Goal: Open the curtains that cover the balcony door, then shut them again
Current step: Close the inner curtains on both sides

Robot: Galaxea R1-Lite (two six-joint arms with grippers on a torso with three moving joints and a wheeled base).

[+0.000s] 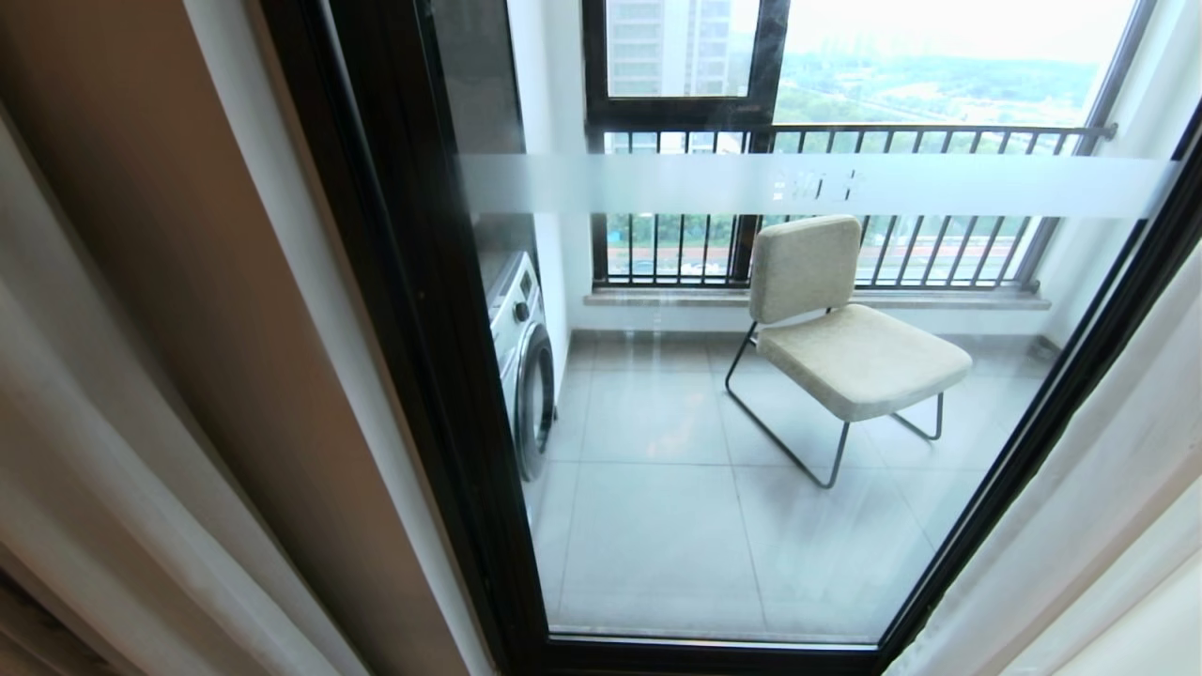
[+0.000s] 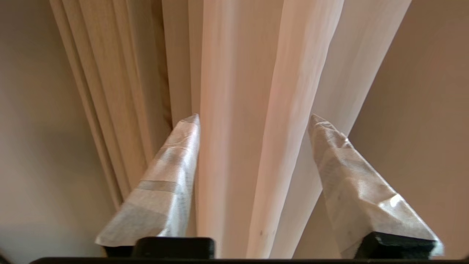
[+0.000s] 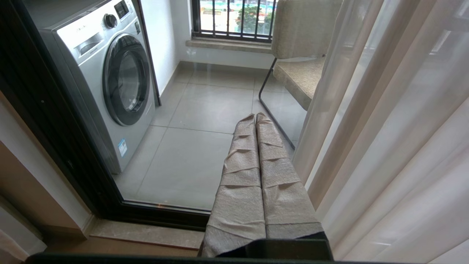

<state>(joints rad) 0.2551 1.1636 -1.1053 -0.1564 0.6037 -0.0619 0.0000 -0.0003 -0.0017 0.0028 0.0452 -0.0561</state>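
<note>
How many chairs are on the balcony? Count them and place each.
1. A beige cushioned chair on a thin metal frame stands behind the balcony door, near the barred railing; others may hide behind the curtains.

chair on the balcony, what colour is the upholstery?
Beige, speckled fabric on the chair, with a thin dark metal frame. Shows best in the head view.

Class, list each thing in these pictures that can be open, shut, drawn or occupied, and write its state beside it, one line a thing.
curtains: drawn aside, glass uncovered
balcony door: shut
washing machine: porthole door shut
chair: empty, upright
left gripper: fingers open, astride a curtain fold
right gripper: fingers shut, holding nothing
</note>
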